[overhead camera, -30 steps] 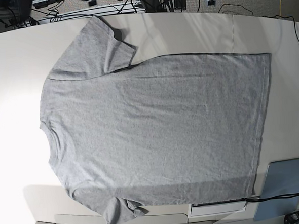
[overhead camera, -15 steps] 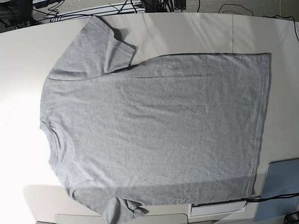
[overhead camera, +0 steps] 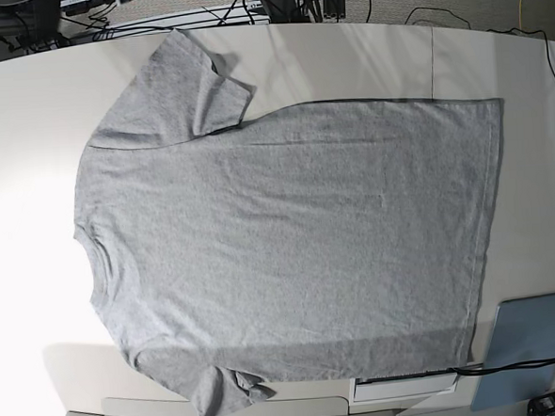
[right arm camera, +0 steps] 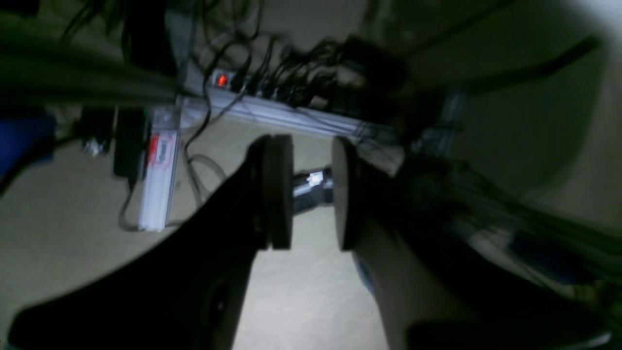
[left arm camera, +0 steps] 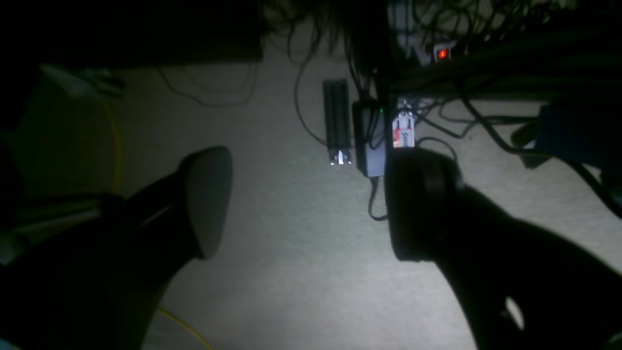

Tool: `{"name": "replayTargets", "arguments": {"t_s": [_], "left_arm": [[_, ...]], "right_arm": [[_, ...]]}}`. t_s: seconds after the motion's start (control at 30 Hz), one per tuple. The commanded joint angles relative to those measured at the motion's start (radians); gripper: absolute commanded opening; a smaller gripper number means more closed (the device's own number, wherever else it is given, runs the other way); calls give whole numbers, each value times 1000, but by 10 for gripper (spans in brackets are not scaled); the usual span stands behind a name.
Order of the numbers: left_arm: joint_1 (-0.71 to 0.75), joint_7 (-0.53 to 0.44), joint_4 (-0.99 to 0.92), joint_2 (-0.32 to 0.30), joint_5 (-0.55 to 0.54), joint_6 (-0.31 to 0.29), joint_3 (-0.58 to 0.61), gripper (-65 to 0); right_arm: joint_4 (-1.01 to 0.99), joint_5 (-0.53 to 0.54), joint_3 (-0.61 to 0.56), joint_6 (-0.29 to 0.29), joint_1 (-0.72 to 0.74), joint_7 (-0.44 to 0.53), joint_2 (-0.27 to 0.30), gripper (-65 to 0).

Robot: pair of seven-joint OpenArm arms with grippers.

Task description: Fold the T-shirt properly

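Note:
The heather-grey T-shirt [overhead camera: 289, 245] lies flat on the white table [overhead camera: 17, 111], plain side up. Its collar is at the left and its hem at the right. One sleeve [overhead camera: 171, 87] is spread at the far left; the other [overhead camera: 223, 390] is bunched at the near edge. No gripper is over the shirt. In the left wrist view my left gripper [left arm camera: 306, 204] is wide open and empty above the carpet floor. In the right wrist view my right gripper [right arm camera: 312, 194] has a narrow gap between its pads, empty, also above the floor.
A pale blue-grey flat panel [overhead camera: 531, 343] lies at the table's near right corner. A white box [overhead camera: 406, 386] sits at the near edge. Cables and a power strip [right arm camera: 272, 109] with a red light lie on the floor beyond the table's far edge.
The shirt has not moved. Small white parts at the top edge of the base view have shifted outward, one to the left and one to the right.

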Motion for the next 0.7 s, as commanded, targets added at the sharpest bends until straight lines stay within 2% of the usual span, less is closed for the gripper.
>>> {"name": "replayTargets", "arguments": {"t_s": [0.0, 0.1, 0.27, 0.53, 0.67], "left_arm": [[23, 8, 36, -13, -3, -1, -3, -159], [23, 31, 95, -15, 19, -1, -10, -159], [17, 46, 191, -15, 122, 2, -9, -159], [15, 54, 328, -15, 304, 76, -9, -159], [-8, 54, 352, -16, 422, 71, -9, -159]], "right_arm": [[49, -26, 29, -3, -37, 2, 9, -503], [151, -92, 117, 10, -86, -22, 9, -503], [237, -144, 233, 14, -112, -74, 9, -503], [248, -157, 360, 118, -111, -101, 9, -503], [248, -187, 419, 190, -111, -102, 9, -503]]}}
